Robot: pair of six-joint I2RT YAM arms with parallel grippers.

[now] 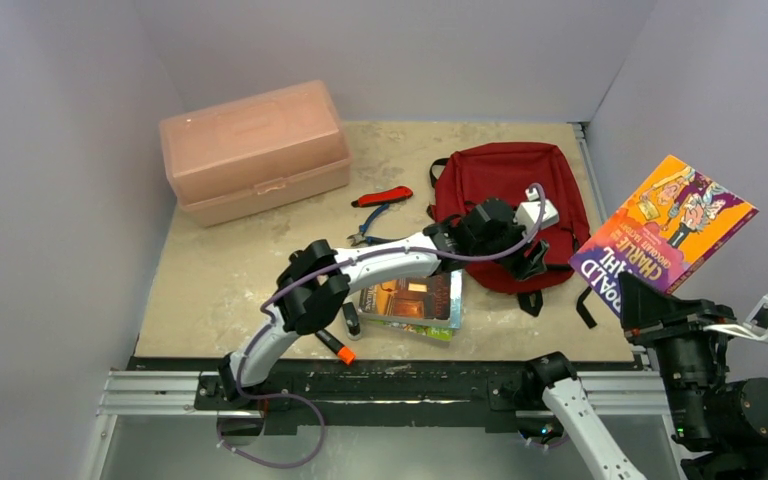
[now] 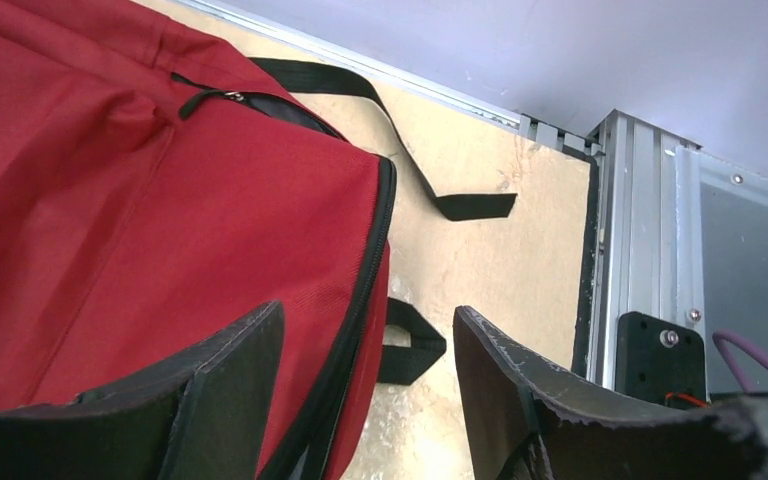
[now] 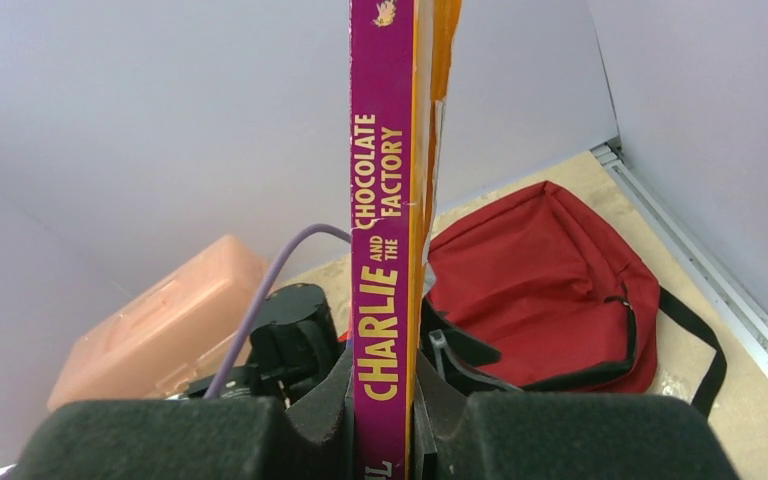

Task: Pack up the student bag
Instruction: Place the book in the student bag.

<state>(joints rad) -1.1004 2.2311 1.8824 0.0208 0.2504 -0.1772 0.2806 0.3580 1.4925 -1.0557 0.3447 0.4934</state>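
Over the table [image 1: 240, 270], the left end effector [image 2: 370, 325] is spread astride the zipper edge of the student bag [image 2: 110, 200]. The right end effector [image 3: 385, 375] pinches a purple book [image 1: 665, 225] aloft.

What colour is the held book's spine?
Book spine: purple, yellow lettering; clearest in right wrist view.

Lab test cell: plain walls [image 1: 60, 120] round tabletop [image 1: 220, 270], alu rail [image 1: 160, 392]

Dark red student bag [image 1: 505, 175], flat, black-strapped
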